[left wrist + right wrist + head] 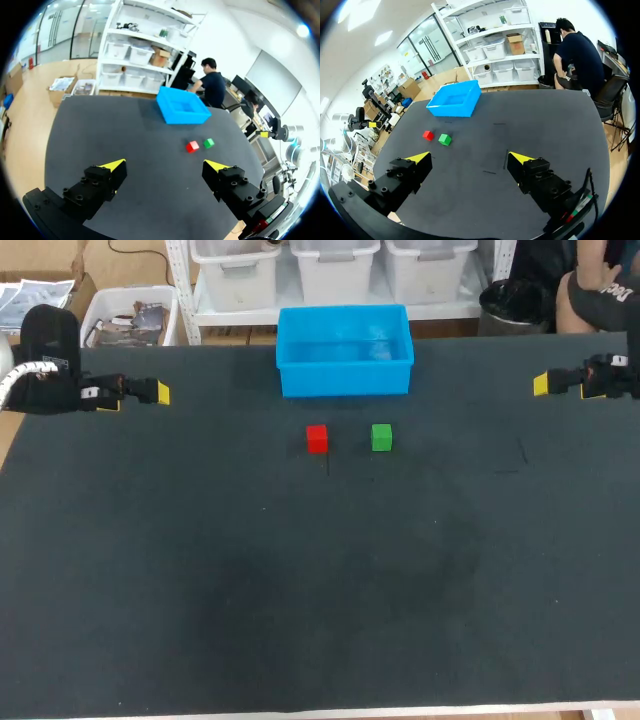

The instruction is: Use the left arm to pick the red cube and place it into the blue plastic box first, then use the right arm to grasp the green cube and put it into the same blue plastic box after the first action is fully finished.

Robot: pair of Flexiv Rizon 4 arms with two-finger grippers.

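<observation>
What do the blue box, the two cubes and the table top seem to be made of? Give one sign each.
Blue box: probably moulded plastic, sheen on its floor. Red cube and green cube: even colour, matte; plastic, wood or foam, unclear. Table top: dark matte covering, perhaps cloth or rubber; no glare.

A dark matte table (200,590) bears a few faint marks (521,450), perhaps scuffs, right of centre

The pincer (468,159) hangs over the dark counter (530,125), fingers spread wide with nothing between them. Well ahead, the red cube (428,135) and green cube (444,139) sit side by side, not touching. The blue box (451,110) stands beyond them.
</observation>
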